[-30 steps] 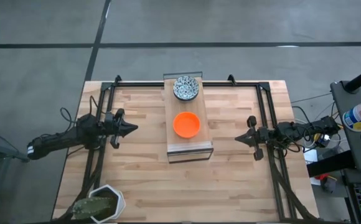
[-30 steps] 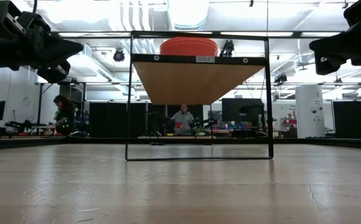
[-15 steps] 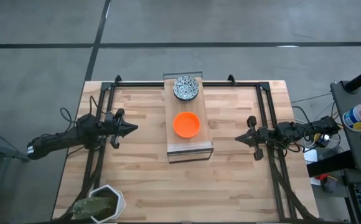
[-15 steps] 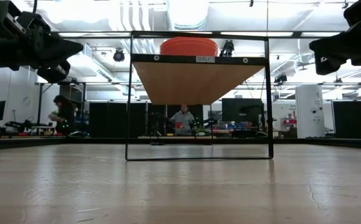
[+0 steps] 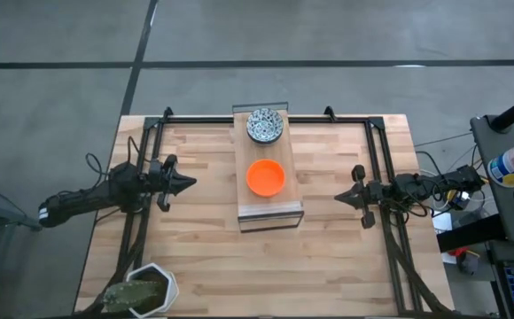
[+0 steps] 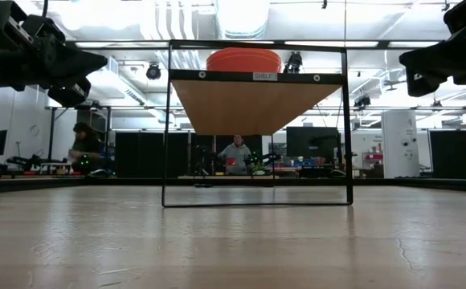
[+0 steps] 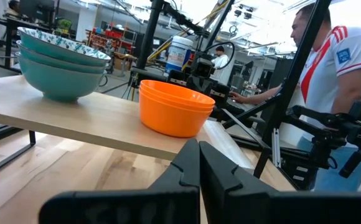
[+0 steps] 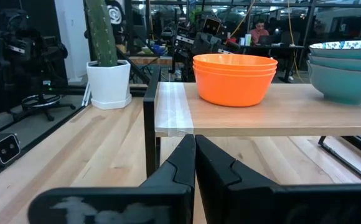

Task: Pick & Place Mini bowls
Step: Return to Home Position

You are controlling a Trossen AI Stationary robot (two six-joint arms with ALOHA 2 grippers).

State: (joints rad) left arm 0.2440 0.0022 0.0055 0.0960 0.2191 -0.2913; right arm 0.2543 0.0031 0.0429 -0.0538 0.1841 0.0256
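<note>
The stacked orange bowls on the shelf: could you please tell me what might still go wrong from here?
The left gripper and right gripper, jaws shut, hover level with the wooden black-framed shelf on either side; a stray swing inward could jolt it.
The round orange bowls and blue-patterned bowls are merely stacked, so such a jolt might topple them.

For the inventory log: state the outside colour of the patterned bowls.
The patterned bowls are plain teal outside, clearest in left wrist view.
</note>
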